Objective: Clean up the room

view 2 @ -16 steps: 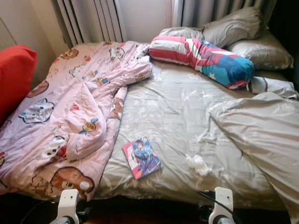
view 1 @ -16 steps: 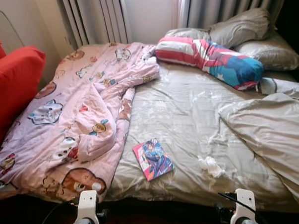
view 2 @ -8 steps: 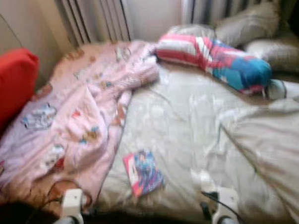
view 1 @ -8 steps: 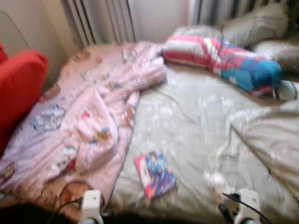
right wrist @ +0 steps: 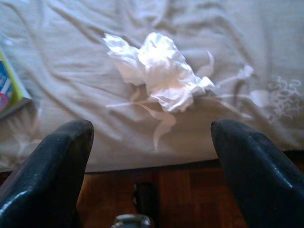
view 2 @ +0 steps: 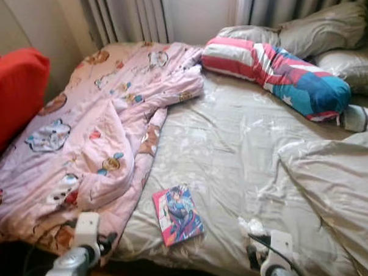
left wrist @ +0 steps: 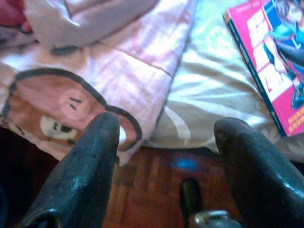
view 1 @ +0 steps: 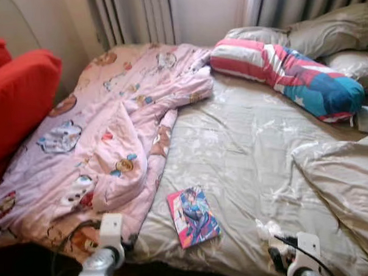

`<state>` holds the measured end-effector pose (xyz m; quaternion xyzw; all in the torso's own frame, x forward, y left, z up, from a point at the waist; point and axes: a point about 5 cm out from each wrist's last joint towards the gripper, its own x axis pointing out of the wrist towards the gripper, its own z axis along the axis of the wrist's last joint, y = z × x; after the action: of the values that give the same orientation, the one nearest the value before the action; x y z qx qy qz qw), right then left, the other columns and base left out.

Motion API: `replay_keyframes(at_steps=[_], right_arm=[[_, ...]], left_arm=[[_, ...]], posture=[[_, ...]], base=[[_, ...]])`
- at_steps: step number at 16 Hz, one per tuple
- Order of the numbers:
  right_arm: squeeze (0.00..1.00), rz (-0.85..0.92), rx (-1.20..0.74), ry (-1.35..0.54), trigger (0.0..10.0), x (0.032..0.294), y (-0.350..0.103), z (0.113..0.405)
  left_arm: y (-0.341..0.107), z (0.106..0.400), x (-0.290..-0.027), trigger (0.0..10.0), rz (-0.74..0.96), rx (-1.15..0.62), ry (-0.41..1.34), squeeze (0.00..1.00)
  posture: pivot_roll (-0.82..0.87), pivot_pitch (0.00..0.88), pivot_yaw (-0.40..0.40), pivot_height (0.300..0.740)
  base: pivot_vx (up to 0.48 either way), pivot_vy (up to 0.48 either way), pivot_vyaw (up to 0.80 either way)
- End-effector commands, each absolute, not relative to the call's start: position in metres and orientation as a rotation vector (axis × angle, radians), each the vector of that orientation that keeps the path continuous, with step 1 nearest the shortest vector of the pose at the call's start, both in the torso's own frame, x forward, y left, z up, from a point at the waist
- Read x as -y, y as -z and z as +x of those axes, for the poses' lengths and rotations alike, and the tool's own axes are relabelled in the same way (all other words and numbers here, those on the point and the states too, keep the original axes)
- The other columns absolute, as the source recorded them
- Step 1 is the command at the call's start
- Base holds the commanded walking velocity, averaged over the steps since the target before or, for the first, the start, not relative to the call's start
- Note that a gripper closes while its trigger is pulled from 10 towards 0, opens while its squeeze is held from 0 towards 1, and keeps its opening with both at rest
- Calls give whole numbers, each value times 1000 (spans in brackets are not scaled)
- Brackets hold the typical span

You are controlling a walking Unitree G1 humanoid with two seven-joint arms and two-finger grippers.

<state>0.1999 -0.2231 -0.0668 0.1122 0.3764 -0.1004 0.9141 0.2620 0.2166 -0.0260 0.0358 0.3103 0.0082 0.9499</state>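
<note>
While nothing on the bed (view 1: 245, 135) has yet been tidied, the cleanup appears to be at its start. Largest, the pink cartoon quilt (view 1: 104, 135) lies rumpled across the robot's left half; the striped bolster (view 1: 291, 75) rests by the pillows. Smaller, a comic book (view 1: 193, 216) lies near the foot edge. Smallest, a crumpled tissue (right wrist: 159, 71) sits just beyond the right gripper (right wrist: 149, 175), fingers spread wide and empty. Left gripper (left wrist: 166, 166), likewise wide and empty, hovers at the quilt's edge.
</note>
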Motion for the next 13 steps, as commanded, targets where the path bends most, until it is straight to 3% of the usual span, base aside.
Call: replay_keyframes(at_steps=[1,3,7,9,13], right_arm=[[0,240,-770,213,10000,222,69,195],[0,219,-695,247,10000,228,65,195],[0,182,-572,219,10000,231,58,194],[0,74,-96,168,10000,230,-31,288],[0,48,24,203,10000,233,-44,286]], left_arm=[[15,273,-221,10000,65,-565,-33,0],[-22,306,-212,10000,37,-344,-26,0],[-48,323,-191,10000,6,-152,-9,0],[-58,327,-183,10000,11,-77,17,0],[-65,326,-183,10000,18,-10,27,0]], posture=[[36,111,16,740],[39,116,0,740],[11,112,-13,740],[3,114,-10,740],[-13,122,-8,740]], base=[[0,0,0],[0,0,0],[0,0,0],[0,0,0],[0,0,0]])
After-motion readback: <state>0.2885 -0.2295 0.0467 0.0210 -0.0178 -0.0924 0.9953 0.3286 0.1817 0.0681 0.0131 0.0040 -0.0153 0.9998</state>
